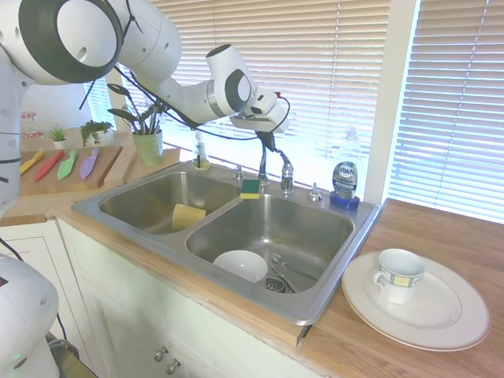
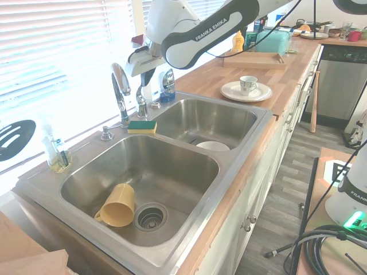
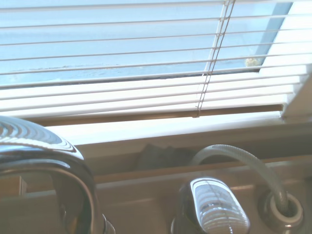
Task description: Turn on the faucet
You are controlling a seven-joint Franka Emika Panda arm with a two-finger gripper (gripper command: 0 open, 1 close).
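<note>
We saw the faucet at the sink's back rim, on the divider between the basins, its lever handle just to its right. The hand hung over spout and handle; we could not tell how wide its fingers stood. A sponge lay beside the faucet's base.

A: Eyes on the faucet, shiny chrome, tall gooseneck standing upright on the back ledge of the sink, right behind the divider between the two basins.

B: And its small lever handle sits just beside the spout. No water showing.
</note>
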